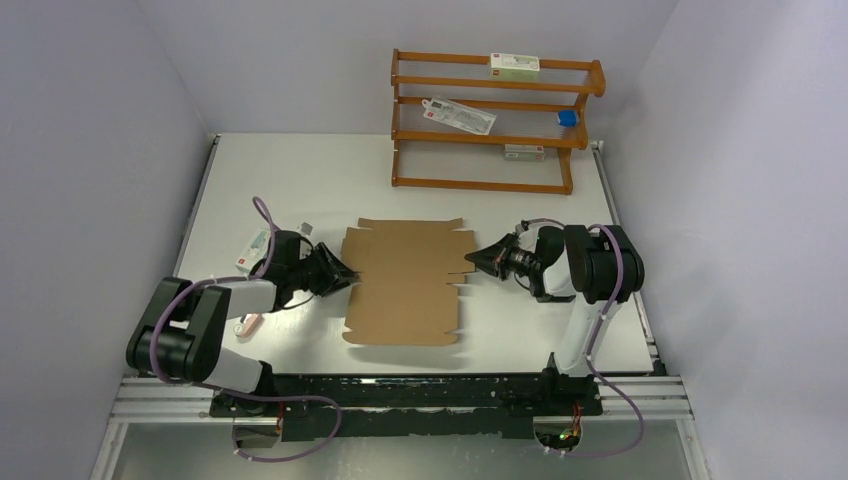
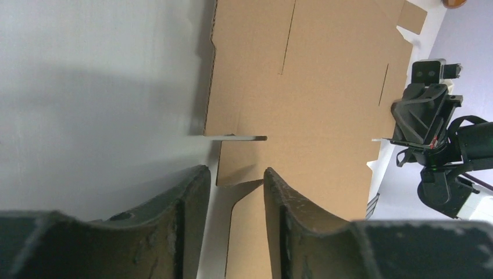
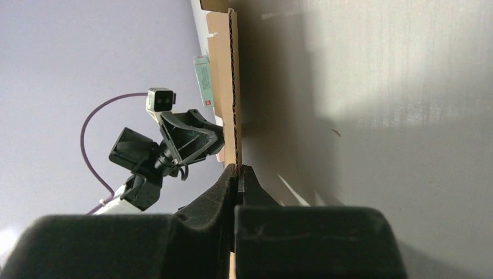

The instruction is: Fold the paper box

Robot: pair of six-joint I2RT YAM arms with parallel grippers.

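Closest to the lens in the left wrist view are the two fingers of the left gripper (image 2: 235, 174), standing apart with a gap between them. A cardboard tab and a strip of table (image 1: 300, 180) show through the gap, and nothing is clamped.

The paper box (image 1: 405, 280) lies as a flat cut-out sheet in the middle of the table, between my two grippers. From above I see no flap raised and no crease turned, so I judge the folding has not begun. Every wall, flap and tab is left to do.

The right gripper (image 3: 237, 168) has its fingers pressed together, with the tips at the sheet's right edge. They pinch the cardboard there.

The top view alone gives me the whole outline of the sheet and both arms flanking it, but the jaws are too small there to read. The left wrist view adds the cut slits and the tab by the fingers. The right wrist view shows the sheet edge-on, its corrugation visible, lying close to the table.
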